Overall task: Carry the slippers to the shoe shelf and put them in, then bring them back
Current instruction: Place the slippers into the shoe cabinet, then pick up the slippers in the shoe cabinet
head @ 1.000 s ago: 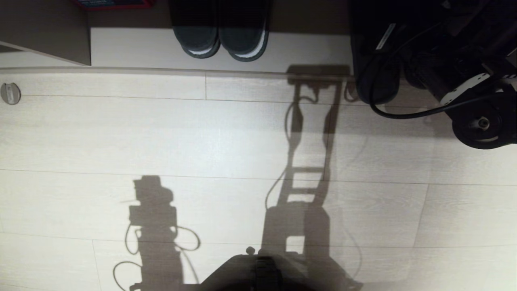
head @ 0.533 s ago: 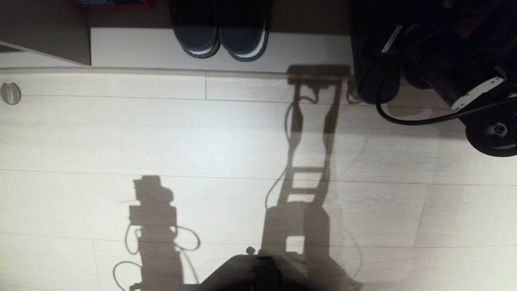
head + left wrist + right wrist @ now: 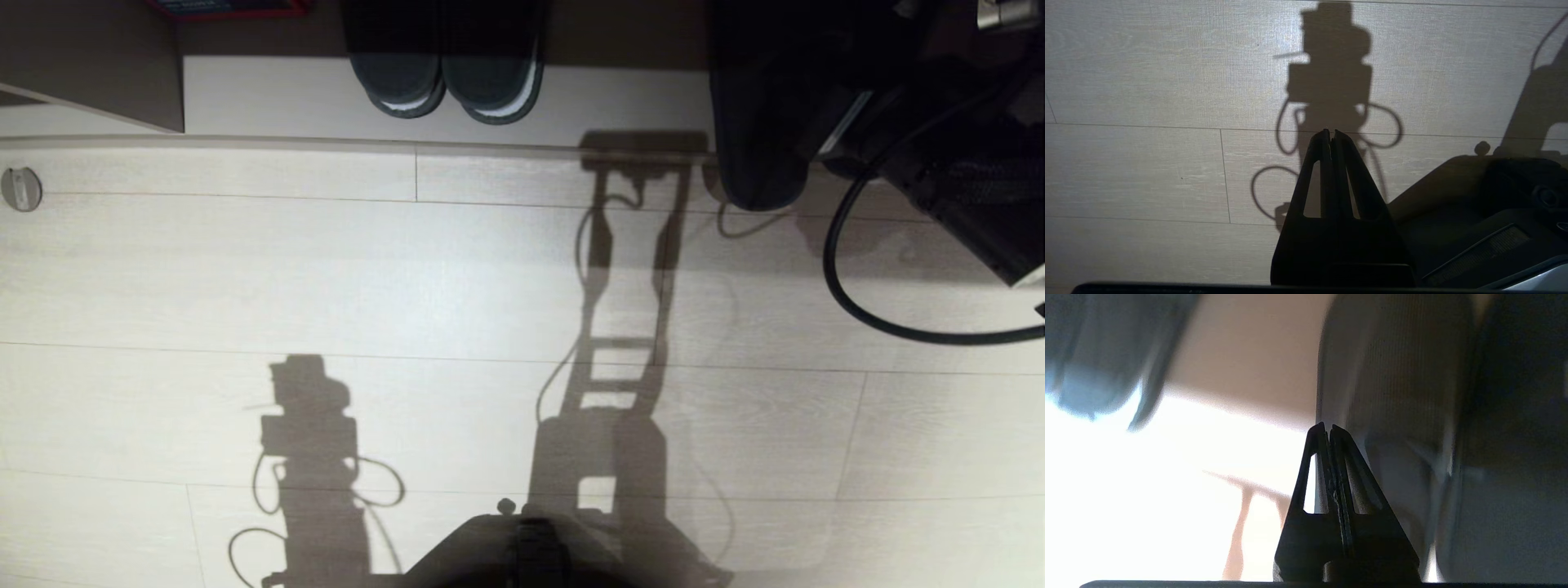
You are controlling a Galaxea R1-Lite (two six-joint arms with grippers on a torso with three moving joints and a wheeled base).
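my left gripper [image 3: 1331,132] hangs over the pale plank floor [image 3: 326,269], fingers pressed together, nothing between them. at the far edge of the head view, the shoe shelf [image 3: 269,98] shows its pale base board; a divider panel [image 3: 98,57] stands at its left. a dark closed-toe pair with white sole rims [image 3: 445,69] sits on the board, toes toward me. the slippers [image 3: 755,106] lie further right, a dark mass overhanging the board's front edge. my right gripper [image 3: 1329,428] is just beside them, fingers together, holding nothing.
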